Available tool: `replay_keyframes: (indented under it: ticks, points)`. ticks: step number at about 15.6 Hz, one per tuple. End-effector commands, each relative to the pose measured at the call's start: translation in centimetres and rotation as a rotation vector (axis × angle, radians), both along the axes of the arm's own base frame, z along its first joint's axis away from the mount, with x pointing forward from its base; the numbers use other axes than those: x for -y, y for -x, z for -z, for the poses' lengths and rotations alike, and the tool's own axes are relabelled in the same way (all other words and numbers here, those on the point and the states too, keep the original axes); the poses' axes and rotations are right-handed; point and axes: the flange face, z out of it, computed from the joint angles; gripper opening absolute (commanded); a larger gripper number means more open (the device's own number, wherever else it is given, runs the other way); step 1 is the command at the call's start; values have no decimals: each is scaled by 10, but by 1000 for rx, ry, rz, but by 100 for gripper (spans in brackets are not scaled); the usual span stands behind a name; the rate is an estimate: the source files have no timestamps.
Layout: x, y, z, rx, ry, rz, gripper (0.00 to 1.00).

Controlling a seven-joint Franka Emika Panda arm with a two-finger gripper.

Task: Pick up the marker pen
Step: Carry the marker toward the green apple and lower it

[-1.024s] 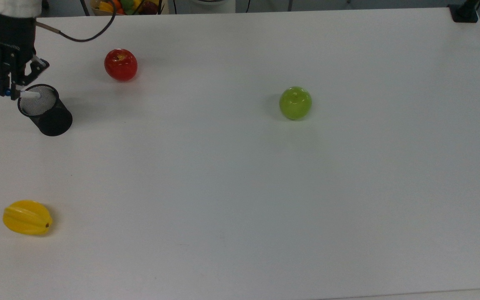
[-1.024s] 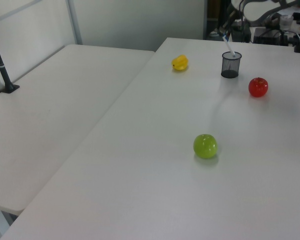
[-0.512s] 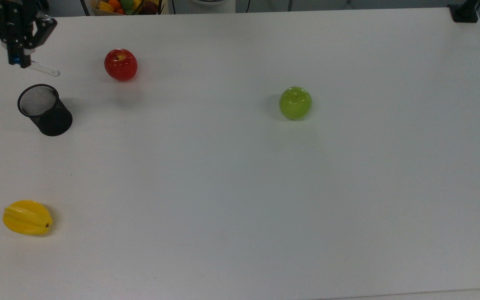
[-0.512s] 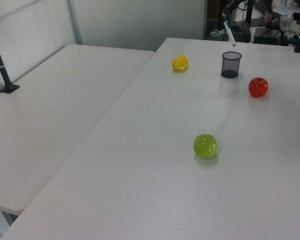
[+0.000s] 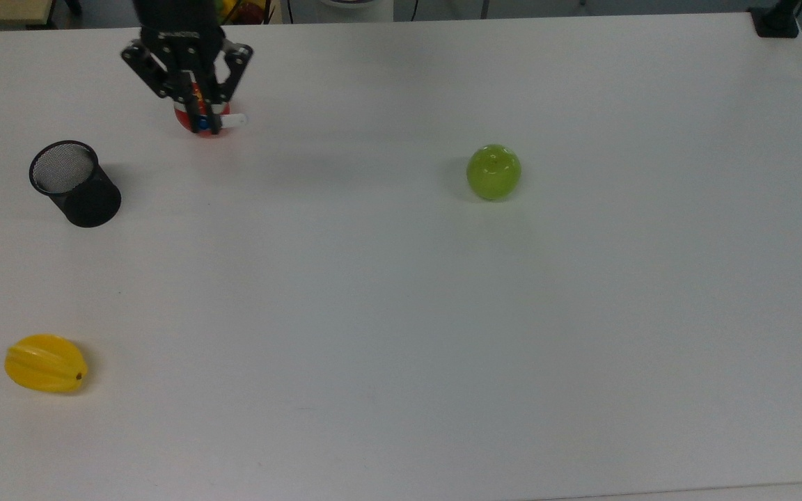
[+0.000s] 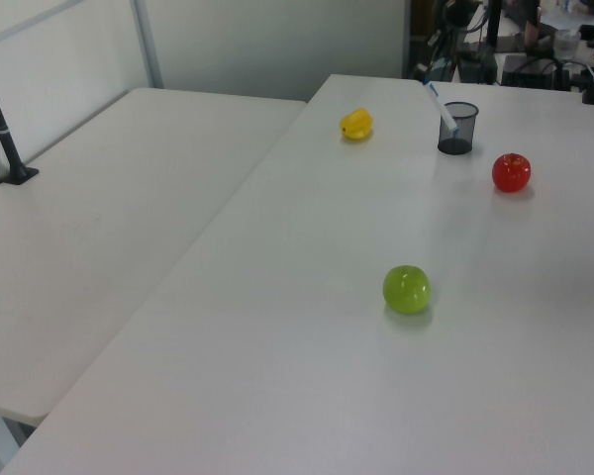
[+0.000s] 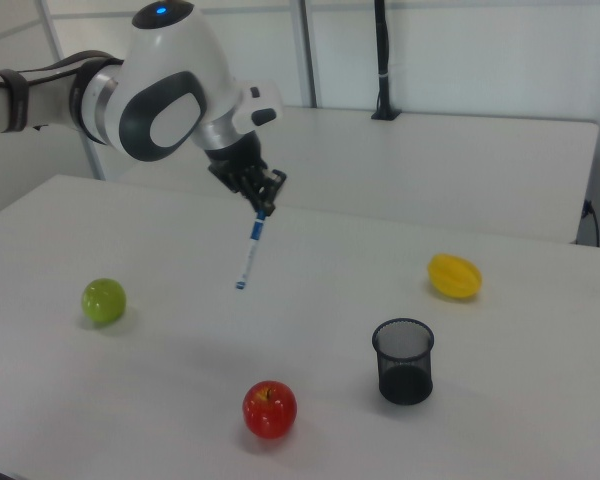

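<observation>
Marker pen [image 7: 250, 253], slim, white-barrelled with blue cap, is hanging tilted in the air above the white desk [image 5: 401, 313], its cap pinched in the clenched jaws of the black two-finger gripper [image 7: 261, 210]. In the top view it is overlapping the red apple [image 7: 270, 409] near the desk's far edge. Around it are sitting a black mesh cup [image 5: 75, 184], a green apple [image 5: 493, 172] and a yellow starfruit [image 5: 46, 363].

The arm [image 7: 165, 95] is formed of rounded white shells with dark grey joint covers; a blue indicator light is set on top. A black two-finger gripper [image 7: 261, 211] with open linkage bars is fitted.
</observation>
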Motion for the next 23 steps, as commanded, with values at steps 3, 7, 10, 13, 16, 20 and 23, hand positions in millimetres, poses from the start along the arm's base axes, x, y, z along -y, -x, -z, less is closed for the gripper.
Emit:
replay_keyframes:
  ticks: [3,7,10,13,16,20,23]
  points:
    - [-78,-13,53,-137,-67,-34,0]
    - [-113,-24,94,-190,-76,-77,1]
    - [-131,-31,125,-217,-77,-102,1]
    - [-158,-38,147,-198,-77,-136,1]
    - [-176,-45,158,-189,-79,-157,1]
    - [-196,-53,172,-167,-80,-172,4]
    - [-205,-57,181,-136,-76,-183,31]
